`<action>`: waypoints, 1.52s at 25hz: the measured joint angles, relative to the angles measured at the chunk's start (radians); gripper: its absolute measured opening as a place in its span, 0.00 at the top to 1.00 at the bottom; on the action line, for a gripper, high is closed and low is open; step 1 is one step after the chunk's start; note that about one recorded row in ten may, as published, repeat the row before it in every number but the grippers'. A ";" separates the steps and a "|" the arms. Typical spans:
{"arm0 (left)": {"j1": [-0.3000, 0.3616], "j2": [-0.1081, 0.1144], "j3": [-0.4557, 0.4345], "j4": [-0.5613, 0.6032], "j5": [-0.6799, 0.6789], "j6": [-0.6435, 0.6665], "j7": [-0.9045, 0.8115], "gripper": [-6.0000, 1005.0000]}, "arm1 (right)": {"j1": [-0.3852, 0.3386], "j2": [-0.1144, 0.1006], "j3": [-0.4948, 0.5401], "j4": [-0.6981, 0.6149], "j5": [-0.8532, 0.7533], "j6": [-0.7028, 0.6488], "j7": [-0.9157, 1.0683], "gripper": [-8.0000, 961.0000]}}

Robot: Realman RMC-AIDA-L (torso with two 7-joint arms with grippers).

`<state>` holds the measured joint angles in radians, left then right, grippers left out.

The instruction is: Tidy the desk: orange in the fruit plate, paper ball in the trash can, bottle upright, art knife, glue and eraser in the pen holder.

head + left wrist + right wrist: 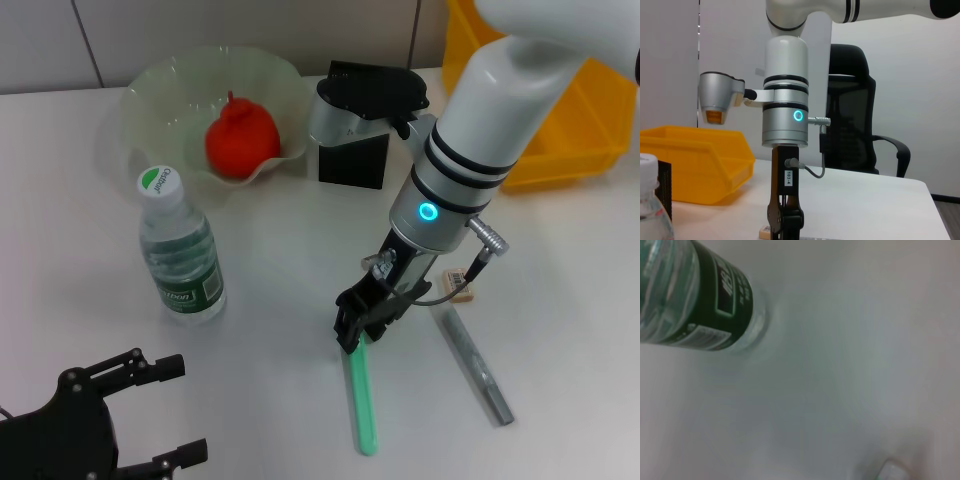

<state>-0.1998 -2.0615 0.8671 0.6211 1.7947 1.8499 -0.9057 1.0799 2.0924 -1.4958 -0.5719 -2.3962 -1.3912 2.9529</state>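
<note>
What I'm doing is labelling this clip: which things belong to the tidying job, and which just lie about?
Job: orange, plate, bottle, pen holder, trash can, eraser, green stick, grey stick; right gripper at the green stick's end.
Lying about: chair; left gripper parked at the near edge.

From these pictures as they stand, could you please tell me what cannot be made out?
- Eraser: head view, mostly hidden behind the right arm.
- Pen holder: head view, its opening covered by the arm's wrist camera; contents unseen.
- Trash can: cut off by the edge; no paper ball visible.
- Right gripper: its grip on the green stick is unclear.
</note>
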 joint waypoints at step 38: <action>-0.016 -0.005 0.003 -0.020 0.000 -0.008 0.010 0.22 | 0.010 0.000 -0.011 0.017 0.002 0.021 -0.006 0.87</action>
<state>-0.2163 -2.0663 0.8698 0.6016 1.7947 1.8423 -0.8956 1.0900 2.0922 -1.5065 -0.5551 -2.3946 -1.3699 2.9472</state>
